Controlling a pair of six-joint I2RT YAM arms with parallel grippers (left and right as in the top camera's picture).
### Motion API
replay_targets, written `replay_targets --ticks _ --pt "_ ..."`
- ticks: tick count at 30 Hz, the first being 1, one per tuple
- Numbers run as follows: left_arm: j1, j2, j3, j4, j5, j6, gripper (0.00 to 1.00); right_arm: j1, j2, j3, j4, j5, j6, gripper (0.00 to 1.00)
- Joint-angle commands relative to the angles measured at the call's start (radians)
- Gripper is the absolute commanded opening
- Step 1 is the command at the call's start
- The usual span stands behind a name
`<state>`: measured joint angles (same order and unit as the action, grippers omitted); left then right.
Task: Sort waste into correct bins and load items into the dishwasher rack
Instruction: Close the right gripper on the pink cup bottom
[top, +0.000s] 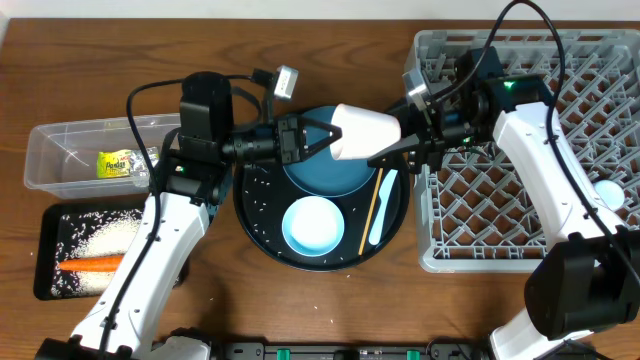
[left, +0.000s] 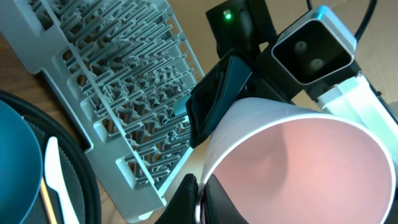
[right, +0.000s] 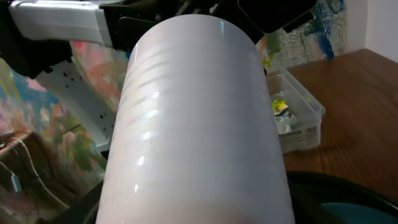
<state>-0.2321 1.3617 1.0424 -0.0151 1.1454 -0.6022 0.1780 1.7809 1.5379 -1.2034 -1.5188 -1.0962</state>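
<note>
**Pale-pink cup hangs between two arms, rack to its right**

Pink within and white-looking without, the pale-pink cup lies on its side in the air above the round black tray. It is clear of the dark-blue plate beneath it. Its long axis runs across the desk from one arm to the other, with the open mouth facing the left arm and the closed base facing the right.

The left end effector is clamped narrow on the rim, one finger inside the mouth and one outside, as the left wrist view shows. The right end effector stands closed about the base end, its fingers flanking the cup's wall. One dark finger lies close against the wall. The fingers most likely bear on the cup, which fills the right wrist view.

The moment reads as a handover. The dishwasher rack lies to the cup's right, just beside the tray and directly under the right arm, so that arm is much the nearer to it. The next move appears to turn on the right fingers holding squarely across the base before the left lets go of the rim.
</note>
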Motion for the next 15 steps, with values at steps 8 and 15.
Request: replay_targets --ticks 8,15 --pt "-0.003 0.004 0.007 -0.072 0.013 0.074 0.06 -0.009 -0.11 0.02 0.007 -0.041 0.021 0.01" --pt "-0.003 0.004 0.007 -0.098 0.011 0.098 0.06 -0.039 -0.173 0.02 0.016 0.003 0.132 0.01"
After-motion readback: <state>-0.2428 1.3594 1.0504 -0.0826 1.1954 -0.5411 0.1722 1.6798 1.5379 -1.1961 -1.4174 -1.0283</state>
